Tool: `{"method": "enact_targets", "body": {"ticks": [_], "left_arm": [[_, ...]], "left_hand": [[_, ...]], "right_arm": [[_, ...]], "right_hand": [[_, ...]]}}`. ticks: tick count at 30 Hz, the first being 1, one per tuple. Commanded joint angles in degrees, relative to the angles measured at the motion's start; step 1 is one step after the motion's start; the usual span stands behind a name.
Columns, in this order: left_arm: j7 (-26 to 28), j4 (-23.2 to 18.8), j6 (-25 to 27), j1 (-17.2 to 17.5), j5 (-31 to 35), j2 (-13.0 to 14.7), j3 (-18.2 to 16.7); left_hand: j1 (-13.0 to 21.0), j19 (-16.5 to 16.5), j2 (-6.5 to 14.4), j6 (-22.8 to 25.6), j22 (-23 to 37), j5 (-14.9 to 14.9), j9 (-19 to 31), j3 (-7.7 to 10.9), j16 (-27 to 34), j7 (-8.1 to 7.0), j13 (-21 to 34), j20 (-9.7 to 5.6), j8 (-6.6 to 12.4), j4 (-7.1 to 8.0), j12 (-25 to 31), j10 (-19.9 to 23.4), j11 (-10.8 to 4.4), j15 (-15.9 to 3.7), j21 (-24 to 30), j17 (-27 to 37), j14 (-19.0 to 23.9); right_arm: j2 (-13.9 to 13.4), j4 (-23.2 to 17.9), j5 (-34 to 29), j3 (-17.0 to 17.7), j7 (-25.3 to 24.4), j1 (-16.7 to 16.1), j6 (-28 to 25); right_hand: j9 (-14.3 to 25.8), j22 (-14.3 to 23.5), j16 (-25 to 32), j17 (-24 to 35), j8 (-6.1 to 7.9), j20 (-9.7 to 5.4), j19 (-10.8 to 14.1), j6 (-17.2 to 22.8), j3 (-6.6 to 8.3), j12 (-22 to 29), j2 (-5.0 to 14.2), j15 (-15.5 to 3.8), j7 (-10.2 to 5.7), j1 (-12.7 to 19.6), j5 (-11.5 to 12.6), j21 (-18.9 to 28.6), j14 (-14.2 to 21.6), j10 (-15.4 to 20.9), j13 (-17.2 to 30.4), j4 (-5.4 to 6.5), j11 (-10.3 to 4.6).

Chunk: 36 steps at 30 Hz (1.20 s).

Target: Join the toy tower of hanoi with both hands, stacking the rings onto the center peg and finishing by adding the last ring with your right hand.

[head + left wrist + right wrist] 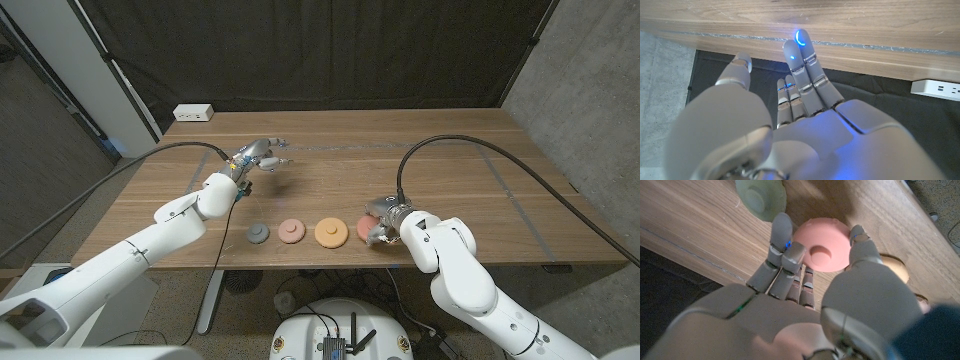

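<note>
Three rings lie in a row near the table's front edge: a grey ring (258, 234), a pink ring (291, 232) and an orange ring (331, 232). To their right is a red ring (368, 221), which shows as salmon pink (822, 245) in the right wrist view. My right hand (388, 228) grips it, with fingers (782, 232) on one rim and the thumb on the other. Just beyond it lies a pale green disc (760, 197) with a raised middle. My left hand (258, 157) hovers over the table's middle left, fingers (802, 60) stretched out, holding nothing.
A white power strip (193, 113) lies at the table's far left corner, and it also shows as a power strip (937, 89) in the left wrist view. Black cables run from both arms across the table. A dark curtain hangs behind the table.
</note>
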Motion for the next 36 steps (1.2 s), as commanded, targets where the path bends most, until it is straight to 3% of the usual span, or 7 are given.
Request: {"method": "enact_targets", "body": {"ticks": [1, 21, 36], "left_arm": [[0.13, 1.57, -3.22, 1.02, -1.02, 0.82, -1.26], [0.25, 2.25, -6.09, 2.7, -2.06, 1.43, -2.48], [0.89, 4.55, -9.53, 3.19, -2.88, 0.99, -3.06]], "left_hand": [[0.07, -0.15, 0.51, 0.45, -0.1, 0.24, 0.07, -0.22, 0.39, -0.09, 0.2, -3.37, 0.38, 0.03, -0.1, 0.54, -0.08, -5.64, 0.55, 0.09, -0.16], [-0.09, -0.19, 0.44, 0.82, -0.64, 0.25, 0.09, -0.35, 0.8, -0.18, 0.4, -3.41, 0.38, 0.03, -0.13, 0.91, -0.2, -5.65, 1.16, 0.03, -0.03], [-0.1, -0.22, 0.47, 1.03, -1.01, 0.27, 0.1, -0.35, 0.86, -0.25, 0.53, -3.41, 0.37, 0.01, -0.18, 1.09, -0.33, -5.65, 1.58, -0.16, -0.12]], "right_arm": [[0.81, -1.98, -2.57, 0.23, 1.9, -0.41, 1.76], [3.41, -2.26, -4.15, -0.98, 2.73, 0.11, 6.61], [6.41, -0.28, -5.2, -3.75, 3.39, 3.0, 10.13]], "right_hand": [[0.21, -0.1, -0.31, 0.23, 0.09, -2.94, 0.55, 5.86, 3.65, 0.01, 3.46, -1.58, -5.27, 3.62, 0.33, -0.16, 0.89, 9.3, 0.34, 2.95, -8.7], [0.15, -0.37, -1.3, 0.23, -0.02, -2.94, 0.8, 6.03, 4.18, -0.36, 3.16, -1.57, -5.39, 3.34, 0.54, -0.45, 1.05, 9.69, 0.86, 3.08, -8.71], [0.13, -0.6, -1.86, 0.26, -0.08, -2.93, 0.79, 6.16, 4.5, -0.64, 2.93, -1.58, -5.47, 3.21, 0.62, -0.68, 1.17, 9.81, 1.2, 3.08, -8.96]]}}
